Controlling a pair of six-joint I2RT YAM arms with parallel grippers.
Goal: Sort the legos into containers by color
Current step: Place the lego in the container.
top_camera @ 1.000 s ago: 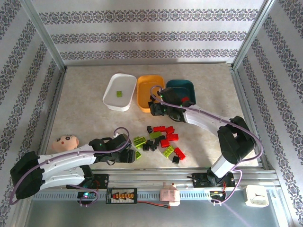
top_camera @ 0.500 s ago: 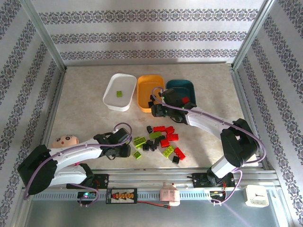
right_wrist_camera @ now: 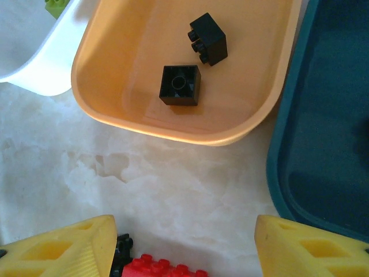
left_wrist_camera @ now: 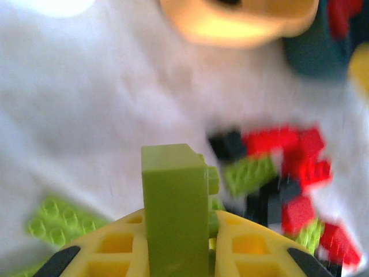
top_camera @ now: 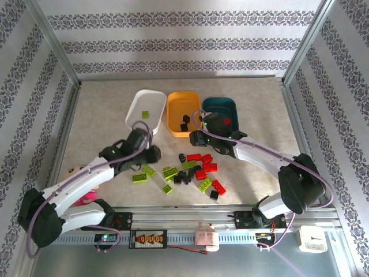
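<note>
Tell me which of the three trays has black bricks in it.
The orange-yellow tray, the middle one: two black bricks lie in it. The white tray holds a lime green brick, and the dark teal tray a red brick.

Your white tray [top_camera: 137,104] holds one lime brick [top_camera: 145,114], the orange-yellow tray [top_camera: 180,105] two black bricks [right_wrist_camera: 180,85], the teal tray [top_camera: 222,104] a red brick [top_camera: 226,122]. Loose lime, red and black legos [top_camera: 202,172] cluster nearby

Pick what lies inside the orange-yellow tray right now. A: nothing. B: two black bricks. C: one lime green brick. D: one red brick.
B: the right wrist view shows two small black studded plastic bricks lying on the floor of the shallow orange-yellow plastic tray.
</note>
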